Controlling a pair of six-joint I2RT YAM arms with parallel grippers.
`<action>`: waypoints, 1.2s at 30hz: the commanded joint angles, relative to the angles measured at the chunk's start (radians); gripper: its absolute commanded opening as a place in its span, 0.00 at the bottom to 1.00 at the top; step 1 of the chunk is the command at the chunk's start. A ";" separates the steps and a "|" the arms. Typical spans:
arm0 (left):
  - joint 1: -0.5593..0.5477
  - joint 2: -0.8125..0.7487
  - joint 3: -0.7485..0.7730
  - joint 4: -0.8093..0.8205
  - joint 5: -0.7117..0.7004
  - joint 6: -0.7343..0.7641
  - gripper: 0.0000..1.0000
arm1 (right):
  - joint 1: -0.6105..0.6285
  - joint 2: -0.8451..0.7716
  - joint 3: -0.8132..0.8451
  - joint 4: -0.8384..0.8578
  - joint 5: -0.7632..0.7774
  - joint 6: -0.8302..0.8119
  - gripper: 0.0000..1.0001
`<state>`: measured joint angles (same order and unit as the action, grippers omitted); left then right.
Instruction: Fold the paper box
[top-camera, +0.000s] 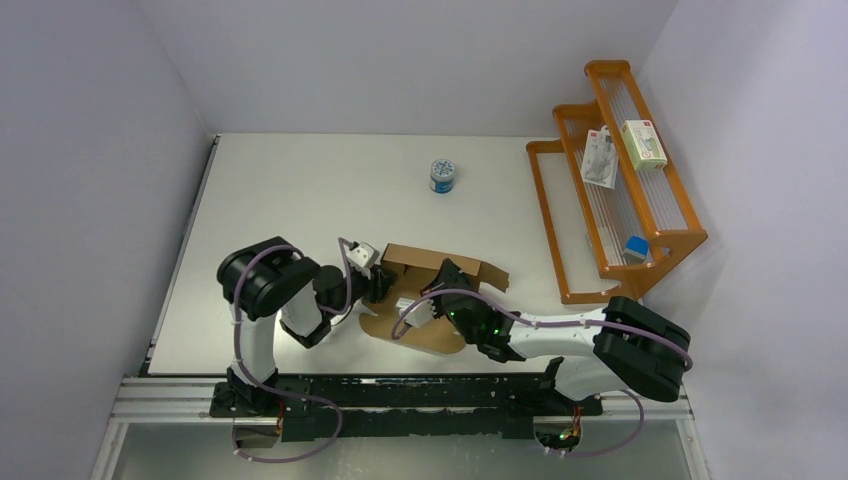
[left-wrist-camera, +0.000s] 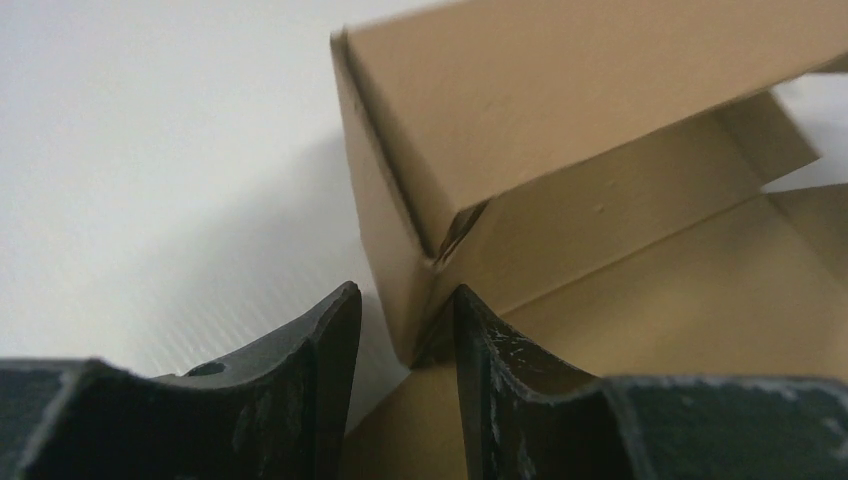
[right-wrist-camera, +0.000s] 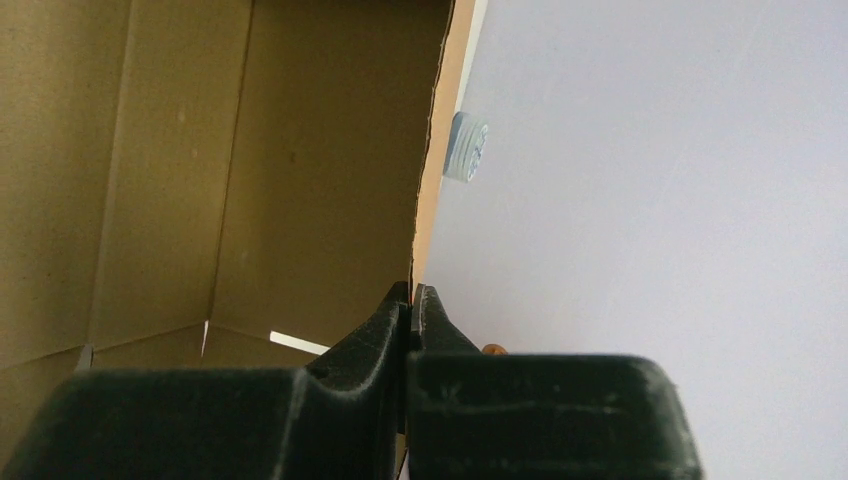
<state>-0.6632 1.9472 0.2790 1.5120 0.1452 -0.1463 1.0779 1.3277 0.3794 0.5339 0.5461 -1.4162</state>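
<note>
The right gripper is in from the top view, planted on the raised back wall of the paper box, which sits half-formed mid-table near the arms. The left gripper is at the box's left end. A round tin stands well apart behind, with an orange rack off to the right.

Left wrist view: the left gripper has its jaws spread, and the box's corner is standing between the fingers.

Right wrist view: the right gripper is pressed together, pinching the thin edge of an upright panel — box interior to the left, tin beyond.
</note>
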 joint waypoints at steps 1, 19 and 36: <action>-0.021 0.059 0.002 0.300 -0.141 -0.004 0.44 | 0.014 0.011 -0.009 0.011 -0.017 0.010 0.00; -0.039 0.010 0.025 0.320 -0.320 -0.089 0.39 | 0.016 0.032 0.013 -0.054 -0.046 0.057 0.00; -0.082 -0.020 0.029 0.322 -0.466 -0.158 0.37 | 0.012 0.043 0.056 -0.162 -0.118 0.125 0.00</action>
<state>-0.7437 1.9335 0.2981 1.5211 -0.2417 -0.2794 1.0832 1.3567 0.4229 0.4503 0.4786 -1.3125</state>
